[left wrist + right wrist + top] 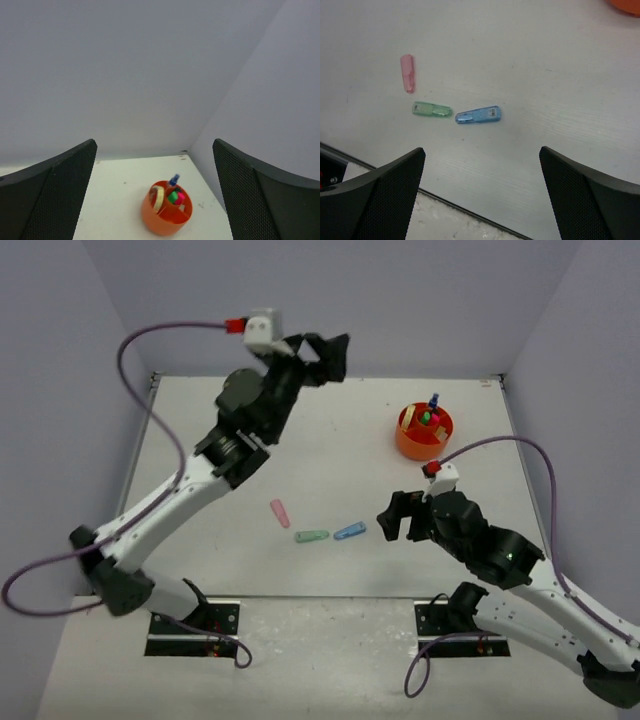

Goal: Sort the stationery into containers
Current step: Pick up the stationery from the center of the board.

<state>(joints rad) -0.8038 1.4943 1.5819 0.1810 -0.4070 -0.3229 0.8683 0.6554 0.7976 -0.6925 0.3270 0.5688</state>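
The round orange tub (424,432) stands at the back right of the table, also in the left wrist view as the orange tub (165,210). Inside it I see a beige tape ring (157,197), green and pink highlighters (175,197) and a blue one sticking up. Three clips lie in the middle front: pink clip (280,512), pale green clip (311,536), blue clip (349,531); the right wrist view shows the pink clip (407,73), green clip (432,109) and blue clip (478,114). My left gripper (330,352) hangs open, high at the back left, well short of the tub. My right gripper (395,518) stands open just right of the blue clip.
Grey walls enclose the table on three sides. The table's front edge (450,205) with a dark seam runs close below the clips. Both arm bases are bolted at the near edge.
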